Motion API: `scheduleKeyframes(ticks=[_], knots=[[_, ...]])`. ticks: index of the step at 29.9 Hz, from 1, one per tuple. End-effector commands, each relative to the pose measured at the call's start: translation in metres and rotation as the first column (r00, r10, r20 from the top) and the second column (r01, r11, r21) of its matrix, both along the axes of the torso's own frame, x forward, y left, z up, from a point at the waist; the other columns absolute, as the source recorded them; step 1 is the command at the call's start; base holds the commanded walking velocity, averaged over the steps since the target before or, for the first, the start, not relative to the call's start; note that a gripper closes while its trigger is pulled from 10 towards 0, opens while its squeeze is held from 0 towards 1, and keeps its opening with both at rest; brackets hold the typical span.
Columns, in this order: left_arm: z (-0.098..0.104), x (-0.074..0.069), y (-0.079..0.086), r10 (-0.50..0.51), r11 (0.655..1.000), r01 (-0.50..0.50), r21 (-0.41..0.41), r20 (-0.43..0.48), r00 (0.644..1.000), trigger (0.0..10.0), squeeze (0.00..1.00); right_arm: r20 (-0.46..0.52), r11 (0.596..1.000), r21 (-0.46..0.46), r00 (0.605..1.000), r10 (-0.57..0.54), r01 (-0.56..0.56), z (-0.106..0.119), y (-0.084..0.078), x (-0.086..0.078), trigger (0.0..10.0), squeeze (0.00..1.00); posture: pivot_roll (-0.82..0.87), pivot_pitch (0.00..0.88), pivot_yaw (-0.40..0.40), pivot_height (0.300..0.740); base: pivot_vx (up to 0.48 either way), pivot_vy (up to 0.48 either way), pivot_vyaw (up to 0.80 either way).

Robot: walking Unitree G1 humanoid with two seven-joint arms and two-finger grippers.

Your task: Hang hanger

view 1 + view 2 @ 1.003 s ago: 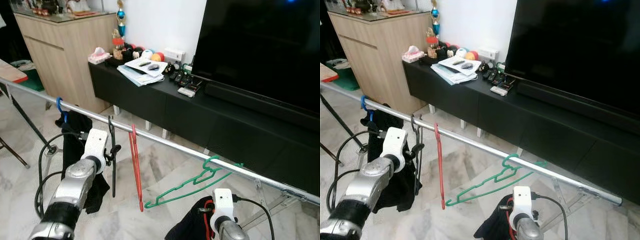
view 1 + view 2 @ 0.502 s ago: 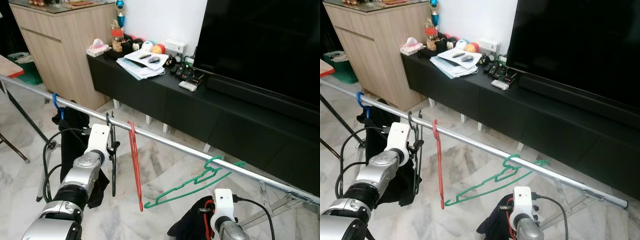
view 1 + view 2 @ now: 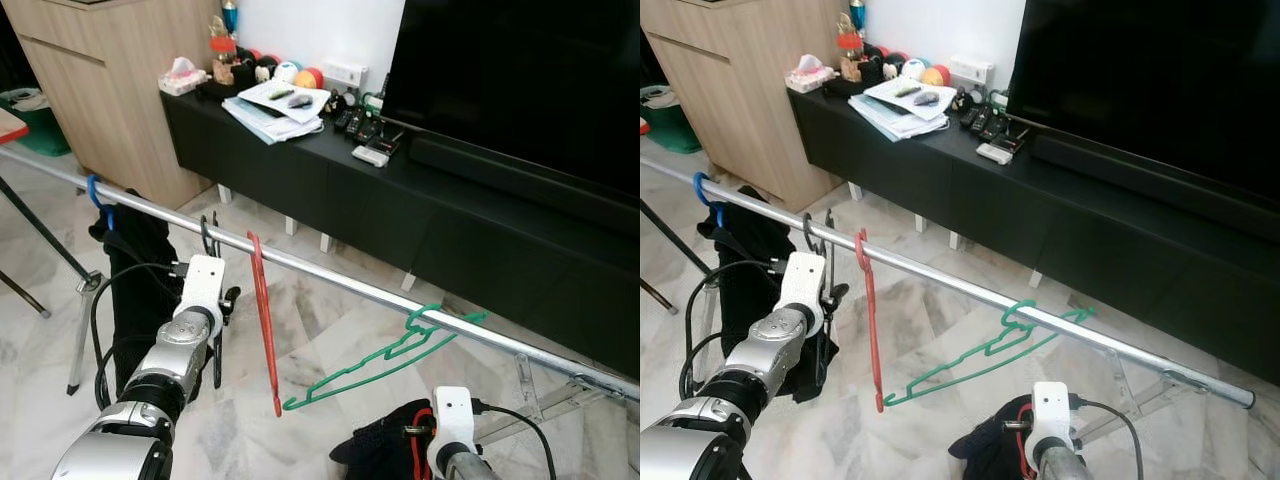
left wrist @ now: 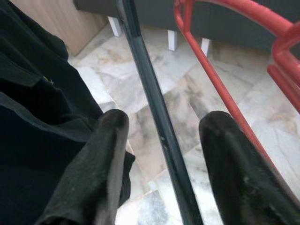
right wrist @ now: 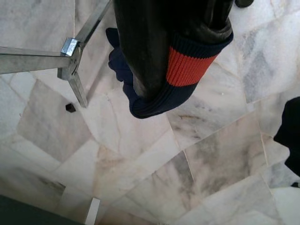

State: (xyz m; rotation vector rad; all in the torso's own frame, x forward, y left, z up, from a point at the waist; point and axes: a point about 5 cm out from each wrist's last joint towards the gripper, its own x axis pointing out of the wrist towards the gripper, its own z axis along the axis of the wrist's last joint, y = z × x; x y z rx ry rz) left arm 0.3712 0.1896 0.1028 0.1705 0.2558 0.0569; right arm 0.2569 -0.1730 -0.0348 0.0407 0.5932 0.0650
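Between the spread fingers (image 4: pixel 101 173) of the left gripper (image 4: pixel 161 154), the black hanger (image 4: pixel 154 112) is hanging from the rail (image 3: pixel 330 280), untouched. It is looking light, stiff and slippery; gripping the upright bar seems best. The right gripper (image 5: pixel 173 42) is pinching a dark garment (image 5: pixel 187 65).

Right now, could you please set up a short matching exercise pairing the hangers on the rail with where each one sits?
Things:
1. black hanger
2. red hanger
3. green hanger
4. blue hook

Places:
A. furthest along the rail toward the robot's right, tilted
B. between the fingers of the left gripper
C. over the dark garment
D. between the black and green hangers

Pairs: 1-B, 2-D, 3-A, 4-C
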Motion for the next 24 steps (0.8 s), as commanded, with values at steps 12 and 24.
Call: scheduleKeyframes(ticks=[12, 24], knots=[[0.0061, 0.0042, -0.0029, 0.033, 0.999, -0.032, -0.013, 0.046, 0.998, 0.0, 0.0, 0.019, 1.0, 0.0, 1.0, 0.003, -0.003, 0.0022, -0.0019, 0.0015, 10.0, 0.0, 0.1, 0.136, -0.051, 0.74, 0.0, 0.0, 0.0], [0.0006, 0.0011, -0.0022, 0.039, 0.999, -0.039, -0.016, 0.045, 0.998, 0.0, 0.0, 0.017, 1.0, 0.0, 1.0, 0.003, -0.003, 0.0022, -0.0013, 0.0018, 10.0, 0.0, 0.1, 0.133, -0.051, 0.74, 0.0, 0.0, 0.0]])
